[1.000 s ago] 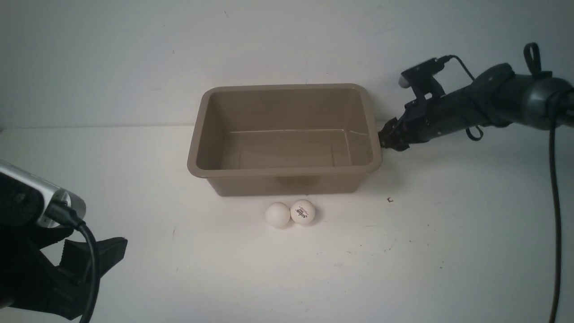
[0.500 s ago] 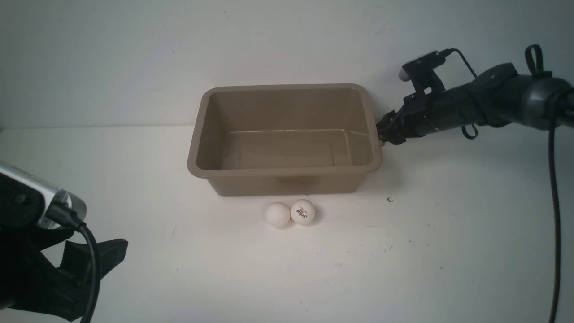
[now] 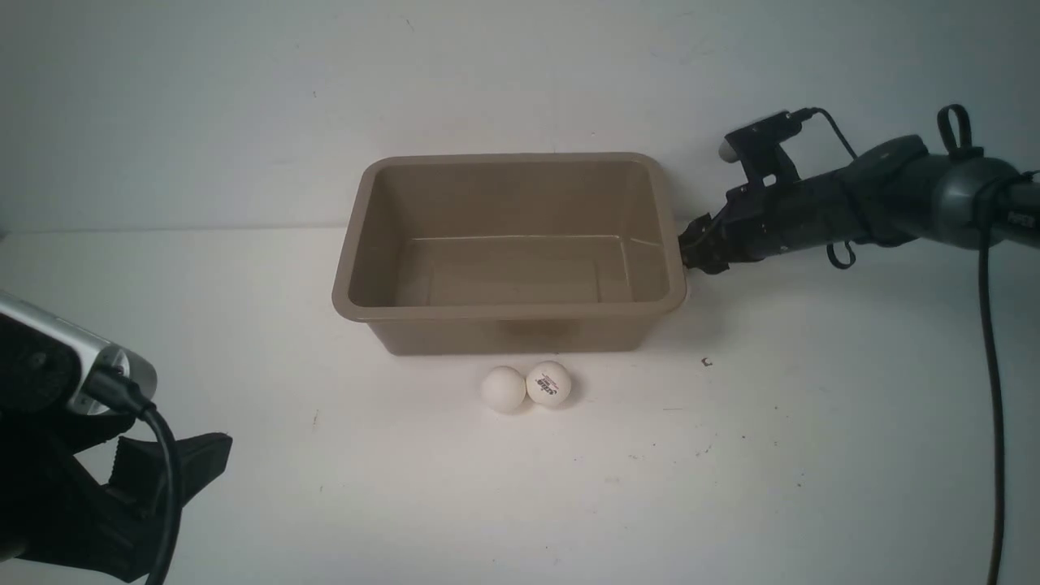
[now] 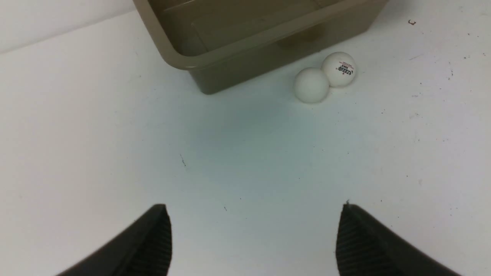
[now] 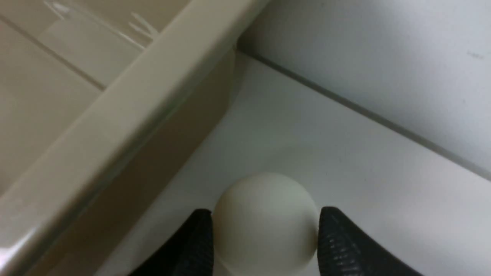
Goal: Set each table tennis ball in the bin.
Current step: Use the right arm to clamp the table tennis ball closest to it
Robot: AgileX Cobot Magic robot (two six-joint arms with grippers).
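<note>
The taupe bin [image 3: 504, 310] stands at mid-table with nothing inside it. Two table tennis balls touch each other just in front of it: a plain one [image 3: 503, 388] and one with a printed logo [image 3: 548, 383]. They also show in the left wrist view, plain [image 4: 311, 85] and printed [image 4: 339, 69]. My right gripper [image 3: 692, 249] sits right against the bin's right rim [image 5: 126, 115], shut on a third white ball [image 5: 265, 224] held outside the wall; the front view hides that ball. My left gripper [image 4: 255, 209] is open and empty, high above the table at the near left [image 3: 187, 463].
A white wall rises close behind the bin. The right arm's cable [image 3: 987, 406] hangs down at the far right. Small dark specks [image 3: 706, 362] mark the white tabletop.
The right gripper, still holding its ball, has moved slightly left against the bin's right rim. The bin has shifted slightly left. The left arm and the two front balls are still.
</note>
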